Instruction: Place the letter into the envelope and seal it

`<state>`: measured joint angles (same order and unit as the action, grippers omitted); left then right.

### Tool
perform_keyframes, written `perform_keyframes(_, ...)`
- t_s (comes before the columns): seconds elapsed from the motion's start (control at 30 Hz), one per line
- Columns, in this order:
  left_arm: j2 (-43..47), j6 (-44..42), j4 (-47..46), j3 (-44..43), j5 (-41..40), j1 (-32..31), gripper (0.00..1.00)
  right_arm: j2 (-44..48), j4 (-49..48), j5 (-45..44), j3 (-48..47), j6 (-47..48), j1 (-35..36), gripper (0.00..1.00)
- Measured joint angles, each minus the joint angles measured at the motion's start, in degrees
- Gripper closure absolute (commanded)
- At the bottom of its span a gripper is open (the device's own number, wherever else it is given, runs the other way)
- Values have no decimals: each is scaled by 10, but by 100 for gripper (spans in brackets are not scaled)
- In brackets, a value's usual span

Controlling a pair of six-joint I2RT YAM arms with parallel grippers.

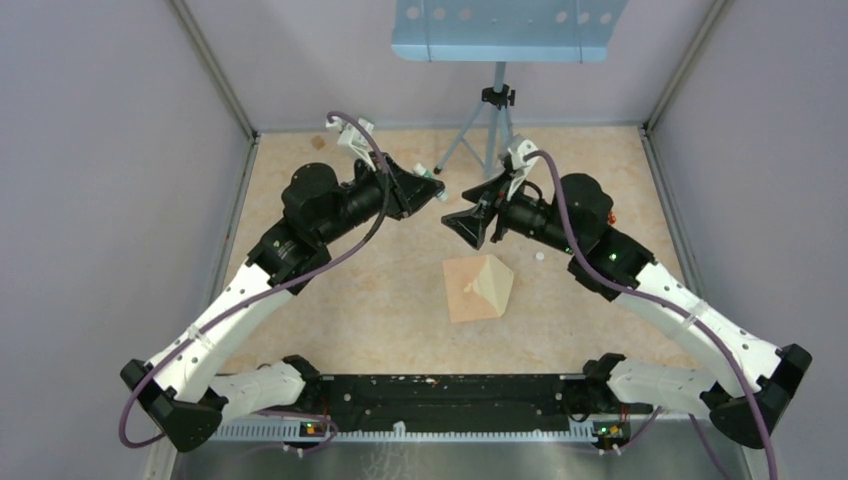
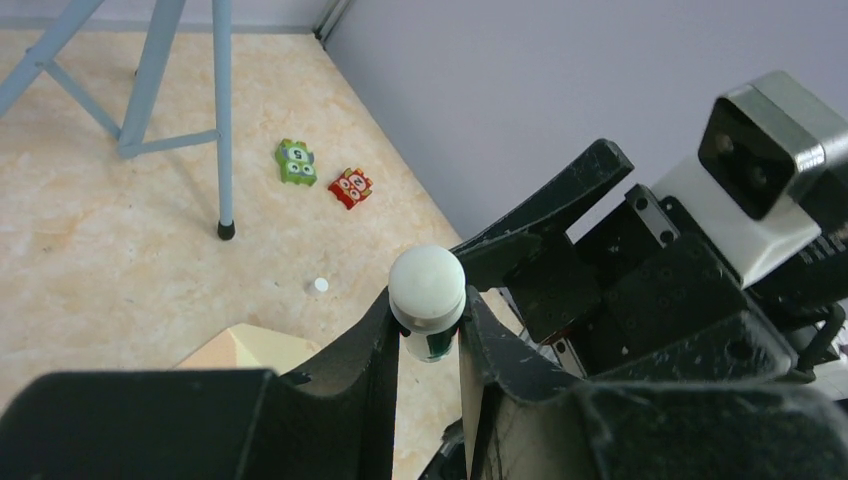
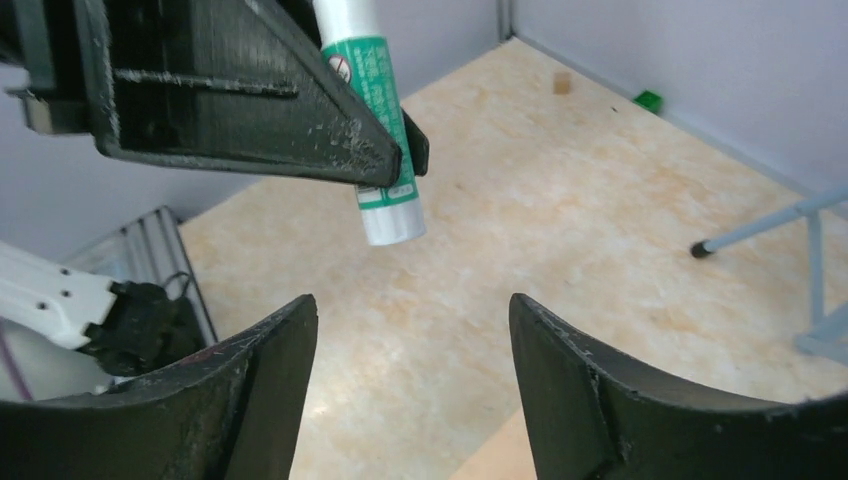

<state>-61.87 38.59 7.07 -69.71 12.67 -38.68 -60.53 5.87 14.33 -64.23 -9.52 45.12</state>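
Note:
The pinkish-tan envelope (image 1: 466,290) lies on the table's middle, with a paler cream triangular face (image 1: 497,285) rising on its right side; whether that is the letter or the flap I cannot tell. Above and behind it, my left gripper (image 1: 430,185) is shut on a white glue stick with a green label (image 2: 427,290), its rounded white end pointing back at the left wrist camera. My right gripper (image 3: 412,310) is open and empty, its jaws wide apart a short way from the glue stick's (image 3: 385,150) end. A corner of the envelope (image 2: 240,350) shows under the left fingers.
A blue tripod (image 1: 487,130) with a perforated tray stands at the back centre. A green toy (image 2: 296,162) and a red toy (image 2: 350,187) lie near the right wall. A tiny white disc (image 1: 538,257) lies right of the envelope. Walls close three sides.

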Motion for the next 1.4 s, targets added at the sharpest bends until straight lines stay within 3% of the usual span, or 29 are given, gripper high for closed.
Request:
perform_keyframes(0.27,-37,10,59,-46,17,0,100,-44,38,-193,-16,116,87,30)
perform_keyframes(0.53,-54,18,81,-52,29,0,100,-70,24,-297,-27,167,125,36)
perform_keyframes(0.6,-55,19,81,-52,29,0,100,-70,15,-308,-28,170,130,41)
perform_keyframes(0.73,-55,20,81,-52,30,0,100,-71,2,-319,-31,170,136,68)
perform_keyframes(0.87,-55,21,77,-52,28,0,100,-75,-2,-321,-33,164,144,84)
perform_keyframes(1.03,-47,23,53,-30,24,1,100,-78,-2,-314,-34,134,144,90)
perform_keyframes(1.4,19,26,-53,68,0,-1,100,-78,-8,-247,-34,8,142,92)
